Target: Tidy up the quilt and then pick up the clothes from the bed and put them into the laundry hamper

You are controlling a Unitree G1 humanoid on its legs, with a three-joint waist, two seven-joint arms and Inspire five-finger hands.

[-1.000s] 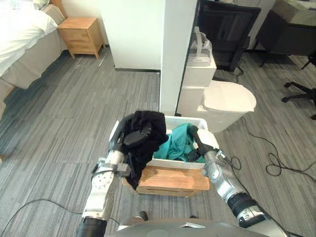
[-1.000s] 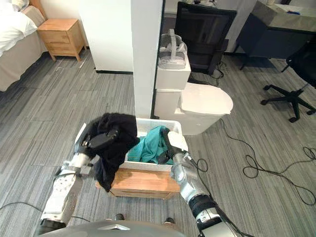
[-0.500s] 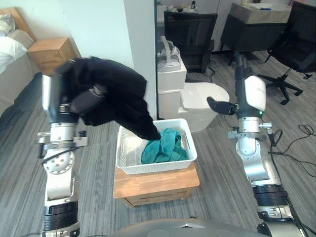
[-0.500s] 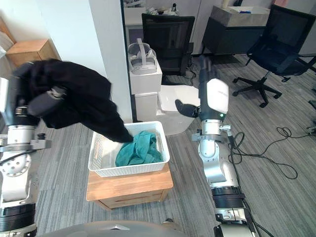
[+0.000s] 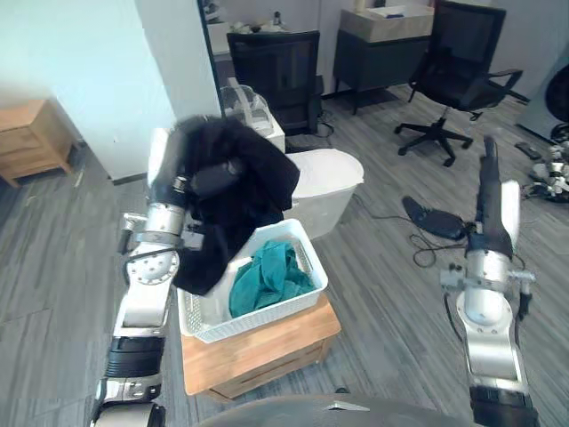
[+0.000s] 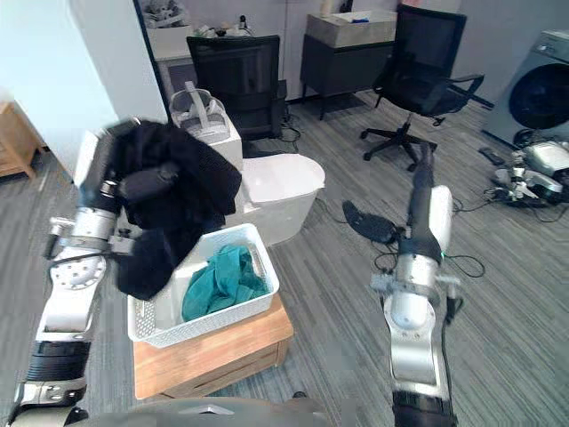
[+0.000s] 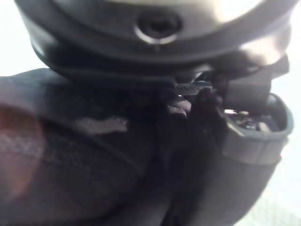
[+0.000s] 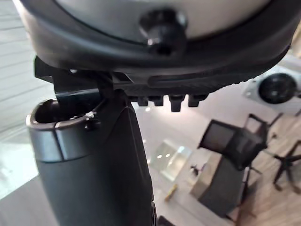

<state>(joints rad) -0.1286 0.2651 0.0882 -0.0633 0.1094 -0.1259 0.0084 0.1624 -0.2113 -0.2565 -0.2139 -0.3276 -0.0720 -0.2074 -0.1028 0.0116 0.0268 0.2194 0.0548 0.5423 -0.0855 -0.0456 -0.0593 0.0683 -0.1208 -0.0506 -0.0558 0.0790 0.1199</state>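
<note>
- Left hand [image 5: 216,175] clenched round bunched black garment [image 5: 253,182], held above white slatted plastic hamper [image 5: 267,311], at its left rim.
- Crumpled teal garment [image 5: 267,276] lies inside hamper.
- Right hand [image 5: 431,218] released, empty, well right of hamper.

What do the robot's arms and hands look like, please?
The left arm and right arm are silver-grey rounded segments with disc-shaped joints and black cuffs. The left hand and right hand are dark, each backed by a white panel.

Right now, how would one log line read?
left hand: shut on black garment, over white basket | in basket: teal garment | right hand: open, raised, empty
</note>
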